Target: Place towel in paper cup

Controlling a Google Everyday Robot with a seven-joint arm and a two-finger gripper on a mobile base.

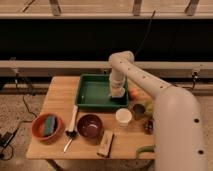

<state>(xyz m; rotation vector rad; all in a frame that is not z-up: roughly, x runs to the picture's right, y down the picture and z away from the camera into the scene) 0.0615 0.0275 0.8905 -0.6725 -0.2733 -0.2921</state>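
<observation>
green tray (95, 92): your landmark, set on the wooden table (60, 97) toward its far edge
gripper (118, 94): you see it lowered into the right end of the green tray, pointing straight down
arm (150, 85): pale and thick, it arches over the green tray's right wall from the near right
claw state: closed, pinched on the towel
towel (120, 91): a small pale bunch at the gripper's tip, inside the green tray close to its right wall; you cannot make out how it is folded
paper cup (123, 117): upright on the table just in front of the green tray's near right corner, cream inside showing, well apart from the towel
dark cup (138, 111): in front of the green tray and a little past its right wall, just beside the paper cup
maroon bowl (90, 125): in front of the green tray's near edge, about mid-width
orange bowl (37, 131): in front of the green tray and well to its left, with a green-blue sponge (49, 125) lying in it
spoon (71, 127): in front of the green tray's near left corner, between the two bowls
orange fruit (133, 93): outside the green tray, just beside its right wall
</observation>
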